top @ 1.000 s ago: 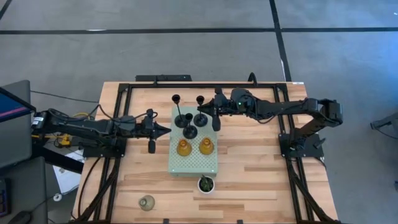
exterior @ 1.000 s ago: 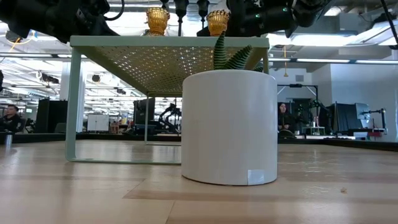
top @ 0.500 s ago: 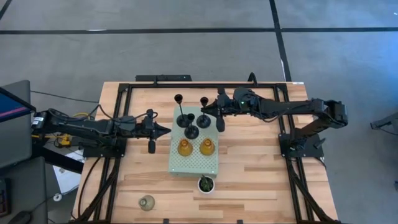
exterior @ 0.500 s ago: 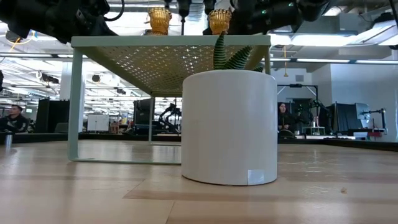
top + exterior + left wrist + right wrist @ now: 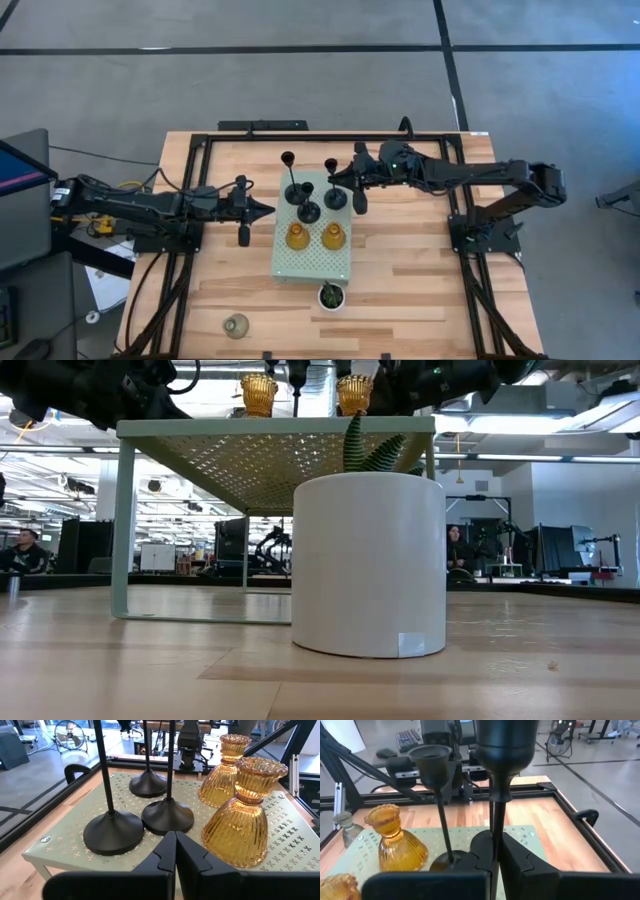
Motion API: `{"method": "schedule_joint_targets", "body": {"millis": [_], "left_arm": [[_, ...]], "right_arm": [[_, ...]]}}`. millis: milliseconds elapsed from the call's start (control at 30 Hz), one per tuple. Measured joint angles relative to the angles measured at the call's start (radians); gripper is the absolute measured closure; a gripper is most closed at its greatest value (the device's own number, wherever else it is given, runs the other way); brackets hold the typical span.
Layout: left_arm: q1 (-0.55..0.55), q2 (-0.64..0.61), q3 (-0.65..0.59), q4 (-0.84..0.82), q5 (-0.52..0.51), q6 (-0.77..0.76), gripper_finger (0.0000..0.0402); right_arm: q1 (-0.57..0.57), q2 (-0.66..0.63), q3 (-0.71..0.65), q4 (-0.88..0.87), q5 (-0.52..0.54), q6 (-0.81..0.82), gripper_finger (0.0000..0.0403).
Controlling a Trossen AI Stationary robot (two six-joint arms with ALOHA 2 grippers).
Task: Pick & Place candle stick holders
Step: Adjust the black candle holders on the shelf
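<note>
1. On the left of the worktop (image 5: 400,290), the left gripper (image 5: 266,209) waits just beside the left edge of the pale green perforated board (image 5: 312,265); its jaws are together and hold nothing.
2. Near the front left corner of the worktop stands the clear-grey glass holder (image 5: 236,325), alone and well apart from the board.
3. The board carries five holders. Three are black candle stick holders (image 5: 307,211), each with a round base, a thin stem and a cup on top. In front of them stand two squat amber glass holders (image 5: 296,237), ribbed, with a narrow neck.
4. The right gripper (image 5: 336,178) is over the back right part of the board, its jaws clamped on the stem of the right black holder (image 5: 494,780), just below the cup.
5. In front of the board stands a white pot (image 5: 368,565) with a small green plant (image 5: 331,295) in it.
6. In the low view the pot hides much of the board, and the holders are cut off at the upper edge.
</note>
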State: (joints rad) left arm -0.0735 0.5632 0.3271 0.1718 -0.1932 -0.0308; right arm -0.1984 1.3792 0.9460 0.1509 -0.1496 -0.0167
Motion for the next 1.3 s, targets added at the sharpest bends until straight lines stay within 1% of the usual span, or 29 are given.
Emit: {"method": "schedule_joint_targets", "body": {"millis": [133, 733, 1300], "left_arm": [[0.000, 0.000, 0.000, 0.000, 0.000, -0.001, 0.0396], [0.000, 0.001, 0.000, -0.001, 0.000, -0.004, 0.0396], [0.000, 0.001, 0.000, -0.008, 0.000, -0.004, 0.0396]], "right_arm": [[-0.008, 0.016, 0.002, 0.020, 0.001, -0.001, 0.0397], [-0.019, 0.013, 0.002, 0.015, 0.017, -0.009, 0.0392], [-0.021, 0.016, -0.002, -0.043, 0.024, -0.021, 0.0304]]}}
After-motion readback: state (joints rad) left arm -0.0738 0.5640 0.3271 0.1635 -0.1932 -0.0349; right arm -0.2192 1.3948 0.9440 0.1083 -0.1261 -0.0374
